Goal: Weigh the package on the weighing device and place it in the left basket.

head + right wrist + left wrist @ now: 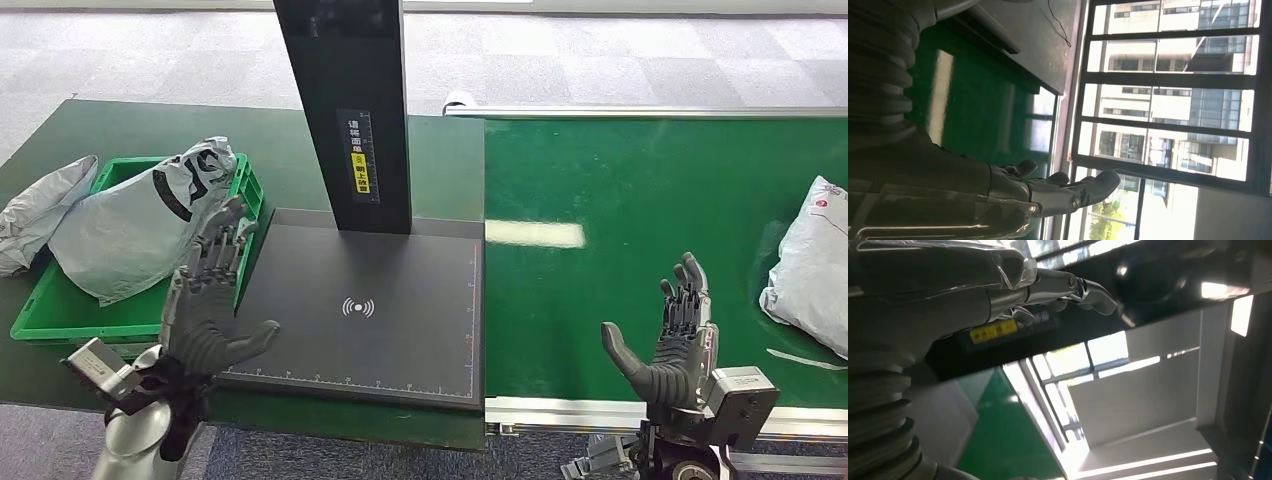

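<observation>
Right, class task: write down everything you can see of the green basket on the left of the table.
The green basket is a shallow, rectangular plastic crate with slotted walls, sitting flat on the dark green table beside the black scale. A large grey mail bag fills it and rises above the rim. A second, crumpled grey bag lies against its far-left side. The robot's left hand hovers open near its right wall.

a green conveyor belt [640, 200] with a silver rail [650, 111] at its far edge; grey carpet tiles [600, 50] beyond; window frames [1168, 80] facing buildings.
</observation>
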You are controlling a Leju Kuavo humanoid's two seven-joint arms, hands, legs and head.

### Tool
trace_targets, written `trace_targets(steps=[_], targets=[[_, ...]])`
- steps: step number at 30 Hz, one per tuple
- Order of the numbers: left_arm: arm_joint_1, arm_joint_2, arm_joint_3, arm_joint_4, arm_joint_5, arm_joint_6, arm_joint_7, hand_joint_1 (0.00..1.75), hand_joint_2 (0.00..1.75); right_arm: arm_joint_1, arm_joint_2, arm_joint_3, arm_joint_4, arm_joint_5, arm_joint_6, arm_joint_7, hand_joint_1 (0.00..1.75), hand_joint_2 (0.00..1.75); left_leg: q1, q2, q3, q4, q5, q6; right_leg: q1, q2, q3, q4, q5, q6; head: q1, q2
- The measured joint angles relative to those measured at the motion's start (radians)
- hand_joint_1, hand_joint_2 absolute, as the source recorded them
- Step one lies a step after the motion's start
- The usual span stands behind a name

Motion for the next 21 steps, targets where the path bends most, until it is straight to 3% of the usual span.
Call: trace_targets(steps=[4, 9, 15, 21], targets=[[0.023, -0.075, -0.083, 0.149, 0.080, -0.037, -0.005, 0.00, 1.75, 0.000, 0.002, 0.047, 0.038, -0.032, 0.023, 0.004, 0.00, 1.75, 0.000, 0.000, 0.001, 0.000, 0.000, 0.000, 0.000, 0.000, 0.000, 0.000, 0.000, 0.000, 0.000, 0.000], [0.047, -0.150, -0.119, 0.350, 0.088, -0.048, -0.019, 0.00, 1.75, 0.007, 0.009, 0.110, 0.095, -0.056, 0.034, 0.011, 0.00, 1.75, 0.000, 0.000, 0.000, 0.000, 0.000, 0.000, 0.000, 0.000, -0.001, 0.000, 0.000, 0.000, 0.000, 0.000], [0.051, -0.190, -0.125, 0.488, -0.004, 0.021, -0.022, 0.00, 1.75, 0.016, 0.023, 0.156, 0.152, -0.082, 0.036, 0.033, 0.00, 1.75, 0.000, 0.000, 0.000, 0.000, 0.000, 0.000, 0.000, 0.000, -0.001, 0.000, 0.000, 0.000, 0.000, 0.000], [0.080, -0.208, -0.124, 0.513, -0.036, 0.022, -0.013, 0.00, 1.75, 0.047, 0.032, 0.175, 0.182, -0.099, 0.030, 0.036, 0.00, 1.75, 0.000, -0.001, -0.001, 0.000, 0.000, 0.000, 0.000, 0.000, -0.001, 0.000, 0.000, 0.000, 0.000, 0.000]])
